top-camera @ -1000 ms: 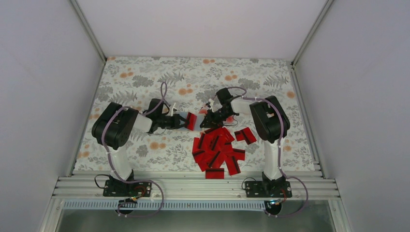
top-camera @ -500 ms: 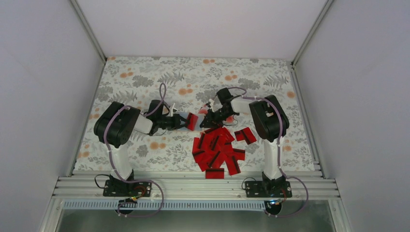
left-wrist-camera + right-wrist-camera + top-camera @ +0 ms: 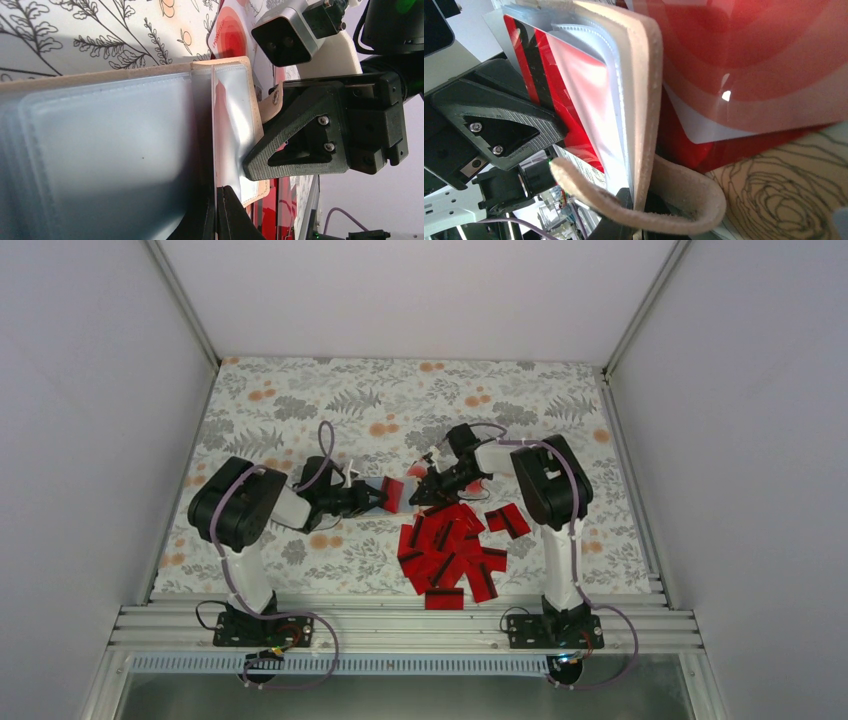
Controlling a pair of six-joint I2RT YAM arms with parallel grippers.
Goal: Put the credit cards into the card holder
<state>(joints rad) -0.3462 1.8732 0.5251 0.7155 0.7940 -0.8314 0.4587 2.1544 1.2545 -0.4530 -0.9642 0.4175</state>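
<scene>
Top external: 1 card holder point(image 3: 390, 493)

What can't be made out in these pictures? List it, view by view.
- Left wrist: card holder cut off by the left edge; glare masks its contents.
- Top external: holder tiny, covered by left gripper and right gripper.
- Top external: credit cards overlap in the pile, count unclear.

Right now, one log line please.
left fingers: shut on flat red card | right fingers: tan card holder | flat red cards: piled nearby
</scene>
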